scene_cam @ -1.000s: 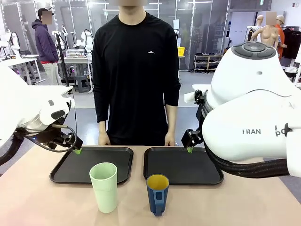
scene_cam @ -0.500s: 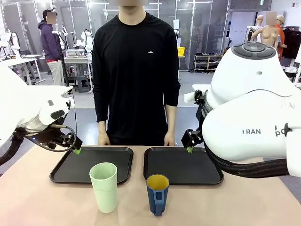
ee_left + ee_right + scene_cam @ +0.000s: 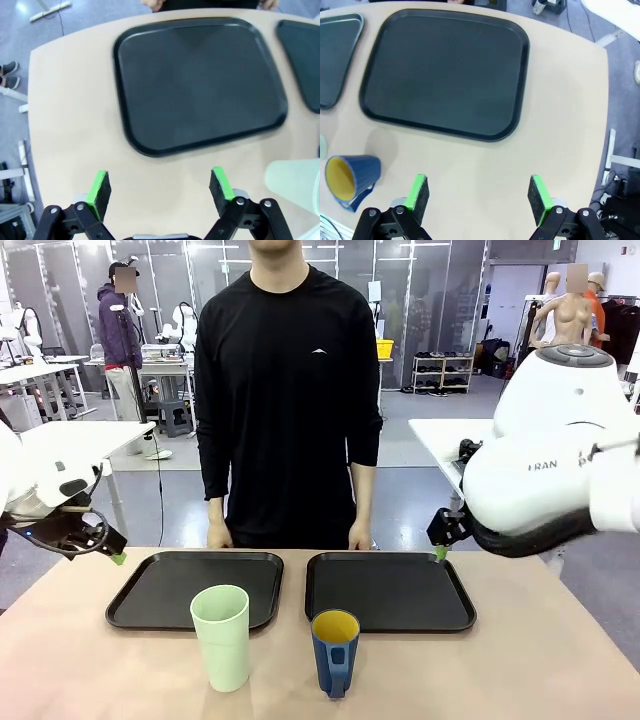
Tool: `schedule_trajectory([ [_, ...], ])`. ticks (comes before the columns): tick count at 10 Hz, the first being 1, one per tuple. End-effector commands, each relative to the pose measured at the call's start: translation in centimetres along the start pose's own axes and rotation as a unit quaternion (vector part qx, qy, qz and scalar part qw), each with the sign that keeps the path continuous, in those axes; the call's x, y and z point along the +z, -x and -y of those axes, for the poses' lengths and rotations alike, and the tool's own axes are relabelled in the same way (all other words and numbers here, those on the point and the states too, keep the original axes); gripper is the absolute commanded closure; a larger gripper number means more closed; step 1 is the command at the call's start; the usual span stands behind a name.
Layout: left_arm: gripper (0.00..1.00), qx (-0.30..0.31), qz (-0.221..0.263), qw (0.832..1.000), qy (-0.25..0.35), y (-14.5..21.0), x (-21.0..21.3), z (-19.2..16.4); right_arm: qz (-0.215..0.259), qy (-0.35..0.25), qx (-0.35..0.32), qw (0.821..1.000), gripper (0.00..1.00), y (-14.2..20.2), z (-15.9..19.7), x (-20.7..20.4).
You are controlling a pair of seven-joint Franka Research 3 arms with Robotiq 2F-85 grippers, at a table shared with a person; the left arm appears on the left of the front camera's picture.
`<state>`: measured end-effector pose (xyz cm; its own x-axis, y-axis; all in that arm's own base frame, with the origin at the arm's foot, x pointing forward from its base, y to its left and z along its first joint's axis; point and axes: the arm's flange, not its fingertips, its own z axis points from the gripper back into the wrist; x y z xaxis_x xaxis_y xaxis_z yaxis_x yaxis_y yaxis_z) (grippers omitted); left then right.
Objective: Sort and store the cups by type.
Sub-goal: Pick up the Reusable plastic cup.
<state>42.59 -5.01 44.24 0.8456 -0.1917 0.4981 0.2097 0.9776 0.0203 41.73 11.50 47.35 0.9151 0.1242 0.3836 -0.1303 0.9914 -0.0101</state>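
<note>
L gripper (image 3: pixel 160 186), R gripper (image 3: pixel 479 192) spread wide; tumbler (image 3: pixel 221 637), mug (image 3: pixel 334 652) upright.

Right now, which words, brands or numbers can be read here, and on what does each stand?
"RAN": on the right arm's white shell, start of the word hidden.
White mark on the person's shirt: too small to read.
No print visible on green tumbler, blue mug.

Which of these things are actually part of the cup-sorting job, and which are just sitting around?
Part of the job: mint-green tumbler, dark blue mug, left black tray, right black tray (likely where the cups go).
Just there: table, person standing at the far side.
</note>
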Motion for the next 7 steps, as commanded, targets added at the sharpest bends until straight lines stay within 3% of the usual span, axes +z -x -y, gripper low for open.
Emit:
schedule_trajectory([
  [1,0.0,-0.041,-0.004,0.999,0.028,-2.9,-3.3,-2.9,-0.005,-0.013,0.039,0.999,0.0,-3.3,1.9,-2.0],
  [4,0.0,-0.045,-0.027,0.998,0.026,-4.6,-6.0,-5.8,-0.029,-0.034,0.076,0.996,0.0,-5.9,4.9,-4.5],
  [7,0.0,-0.045,-0.028,0.998,0.029,-5.4,-6.1,-5.3,-0.046,-0.025,0.078,0.996,0.0,-7.1,5.7,-5.4],
])
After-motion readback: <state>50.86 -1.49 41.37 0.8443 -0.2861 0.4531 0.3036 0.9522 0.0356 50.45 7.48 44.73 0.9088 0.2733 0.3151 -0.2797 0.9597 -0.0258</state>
